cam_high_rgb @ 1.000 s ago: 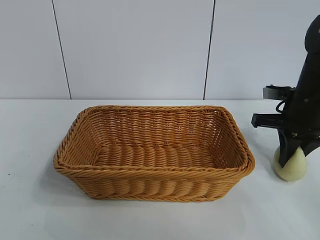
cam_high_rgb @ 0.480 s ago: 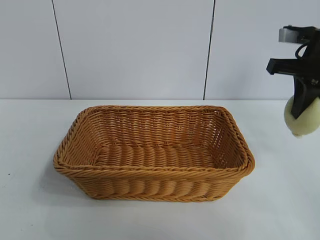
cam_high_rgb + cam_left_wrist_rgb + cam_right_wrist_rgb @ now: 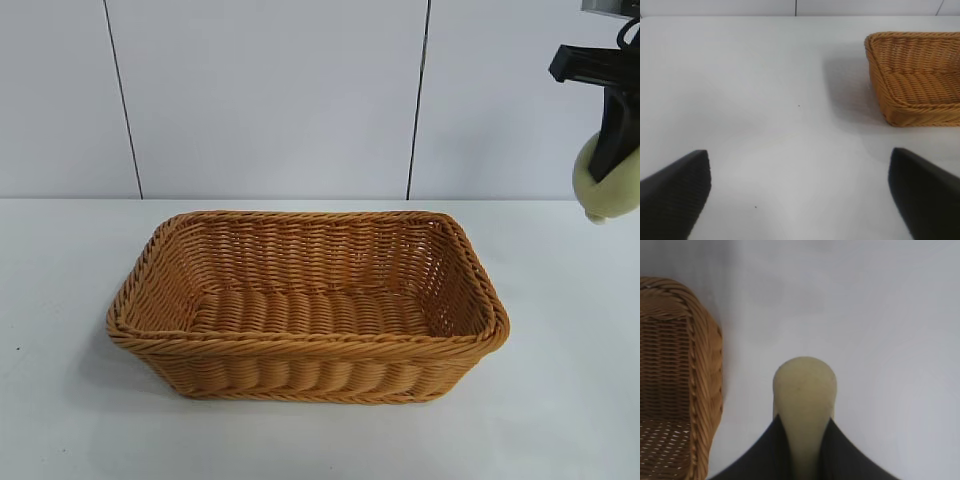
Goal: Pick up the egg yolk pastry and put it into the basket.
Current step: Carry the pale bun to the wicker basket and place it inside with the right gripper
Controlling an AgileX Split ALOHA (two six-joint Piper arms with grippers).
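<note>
The pale cream-yellow egg yolk pastry [image 3: 610, 188] hangs squeezed in my right gripper [image 3: 608, 170], high above the table at the far right, beyond the basket's right end. In the right wrist view the pastry [image 3: 804, 395] is pinched between the two dark fingers [image 3: 760, 455], over bare table beside the basket's end [image 3: 700, 390]. The orange-brown wicker basket [image 3: 310, 345] stands empty in the middle of the table. My left gripper [image 3: 800, 195] is open and empty, high over the table left of the basket [image 3: 920, 100].
The white table [image 3: 560, 420] runs all round the basket. A white panelled wall [image 3: 270, 100] stands behind it.
My right gripper has lifted the pastry from the table beside the basket's right end to high above it. The basket and left arm have not moved.
</note>
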